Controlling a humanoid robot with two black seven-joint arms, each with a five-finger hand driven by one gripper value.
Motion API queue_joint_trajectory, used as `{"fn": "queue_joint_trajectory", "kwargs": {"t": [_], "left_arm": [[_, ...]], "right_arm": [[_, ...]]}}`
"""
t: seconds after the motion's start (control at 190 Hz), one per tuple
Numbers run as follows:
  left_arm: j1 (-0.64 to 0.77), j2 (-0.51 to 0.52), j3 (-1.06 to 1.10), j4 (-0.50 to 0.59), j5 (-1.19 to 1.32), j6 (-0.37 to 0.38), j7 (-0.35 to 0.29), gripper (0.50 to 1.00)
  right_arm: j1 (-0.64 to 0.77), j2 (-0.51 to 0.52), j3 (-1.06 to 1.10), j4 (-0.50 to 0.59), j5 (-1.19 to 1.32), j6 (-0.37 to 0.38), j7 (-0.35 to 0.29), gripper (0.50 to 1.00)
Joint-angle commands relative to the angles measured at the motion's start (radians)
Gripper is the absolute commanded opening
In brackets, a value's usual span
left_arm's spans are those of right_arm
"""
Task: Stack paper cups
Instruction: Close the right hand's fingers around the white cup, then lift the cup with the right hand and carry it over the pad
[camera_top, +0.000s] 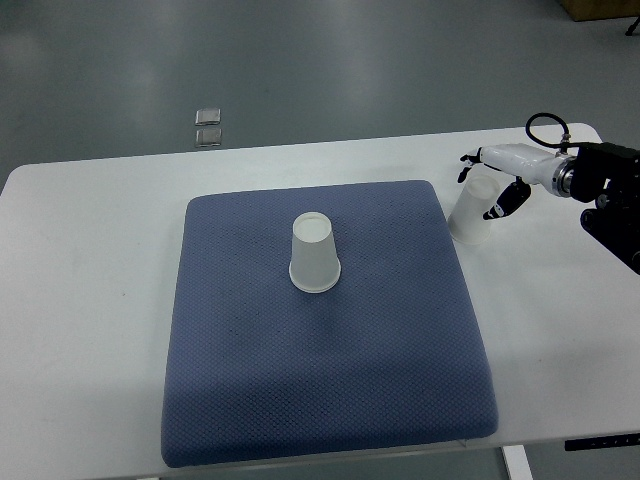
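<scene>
One white paper cup (315, 252) stands upside down near the middle of the blue mat (320, 390). A second paper cup (468, 212) is just off the mat's right edge on the white table (90, 260), leaning slightly. My right hand (487, 180) comes in from the right edge, and its fingers (507, 201) close around the upper part of this cup, thumb on the near side. The left arm does not show.
The mat covers the centre of the table, with bare white table on both sides. The table's far edge runs close behind my right hand. Two small grey squares (208, 127) lie on the floor beyond the table.
</scene>
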Motion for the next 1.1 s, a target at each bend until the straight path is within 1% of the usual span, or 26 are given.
{"fn": "queue_joint_trajectory", "kwargs": {"t": [0.0,0.053,0.1,0.126,0.152,0.21,0.263,0.268,0.278,0.289,0.326,0.341,0.357,0.362,0.399,0.404,0.446,0.551,0.672,0.809,0.866,0.924,1.092], "left_arm": [[0.000,0.000,0.000,0.000,0.000,0.000,0.001,1.000],[0.000,0.000,0.000,0.000,0.000,0.000,-0.001,1.000],[0.000,0.000,0.000,0.000,0.000,0.000,-0.001,1.000],[0.000,0.000,0.000,0.000,0.000,0.000,-0.001,1.000],[0.000,0.000,0.000,0.000,0.000,0.000,0.001,1.000],[0.000,0.000,0.000,0.000,0.000,0.000,0.001,1.000],[0.000,0.000,0.000,0.000,0.000,0.000,0.001,1.000],[0.000,0.000,0.000,0.000,0.000,0.000,-0.001,1.000],[0.000,0.000,0.000,0.000,0.000,0.000,-0.001,1.000],[0.000,0.000,-0.001,0.000,0.000,0.000,0.001,1.000],[0.000,0.000,0.000,0.000,0.000,0.000,0.001,1.000],[0.000,0.000,0.000,0.000,0.000,0.000,0.001,1.000],[0.000,0.000,0.000,0.001,0.000,0.000,-0.001,1.000],[0.000,0.000,0.000,0.000,0.000,0.000,-0.001,1.000],[0.001,0.000,-0.001,0.000,0.000,0.000,-0.001,1.000],[0.000,0.000,0.000,0.000,0.000,0.000,-0.001,1.000],[0.001,0.000,0.000,0.000,0.000,0.000,0.001,1.000],[0.000,0.000,0.000,0.000,0.000,0.000,-0.001,1.000],[0.000,0.000,-0.001,0.000,0.000,0.000,-0.001,1.000],[0.001,0.000,0.000,0.000,0.000,0.000,0.001,1.000],[0.000,0.000,0.000,0.000,0.000,0.000,0.001,1.000],[0.000,0.000,0.000,0.000,0.000,0.000,-0.001,1.000],[0.000,0.000,0.000,0.000,0.000,0.000,-0.001,1.000]], "right_arm": [[0.000,-0.002,-0.008,0.000,0.000,-0.001,0.001,0.811],[0.000,-0.002,-0.008,-0.001,0.000,-0.001,0.001,0.793],[0.000,-0.002,-0.008,-0.001,0.000,-0.001,0.001,0.762],[0.000,-0.004,-0.008,-0.001,0.000,-0.001,0.001,0.754],[0.000,-0.004,-0.008,-0.001,0.000,-0.001,0.001,0.729],[0.001,-0.005,-0.008,-0.001,0.000,-0.001,0.001,0.711],[0.001,-0.005,-0.010,-0.001,0.000,-0.001,0.001,0.680],[0.001,-0.005,-0.008,-0.001,0.000,-0.001,0.001,0.670],[0.001,-0.005,-0.008,-0.001,0.000,-0.001,0.001,0.670],[0.001,-0.007,-0.008,-0.001,0.000,-0.001,0.001,0.652],[0.001,-0.007,-0.008,-0.003,0.000,-0.001,0.001,0.631],[0.001,-0.007,-0.008,-0.001,0.000,-0.001,0.001,0.607],[0.003,-0.007,-0.008,-0.001,0.000,-0.001,0.001,0.596],[0.004,-0.007,-0.008,-0.003,0.000,-0.001,0.001,0.584],[0.011,-0.007,-0.008,-0.001,0.000,-0.001,0.001,0.549],[0.012,-0.008,-0.010,-0.001,0.000,-0.001,0.001,0.537],[0.014,-0.008,-0.010,-0.001,0.000,-0.001,0.001,0.500],[0.021,-0.025,-0.003,-0.001,0.003,-0.001,0.001,0.500],[0.070,-0.045,0.012,0.008,0.025,0.005,0.003,0.500],[0.121,-0.085,0.015,0.052,0.101,0.015,0.004,0.500],[0.141,-0.110,0.013,0.094,0.160,0.042,0.004,0.500],[0.152,-0.125,0.015,0.164,0.212,0.074,0.003,0.500],[0.166,-0.143,0.015,0.368,0.339,0.100,0.000,0.500]]}}
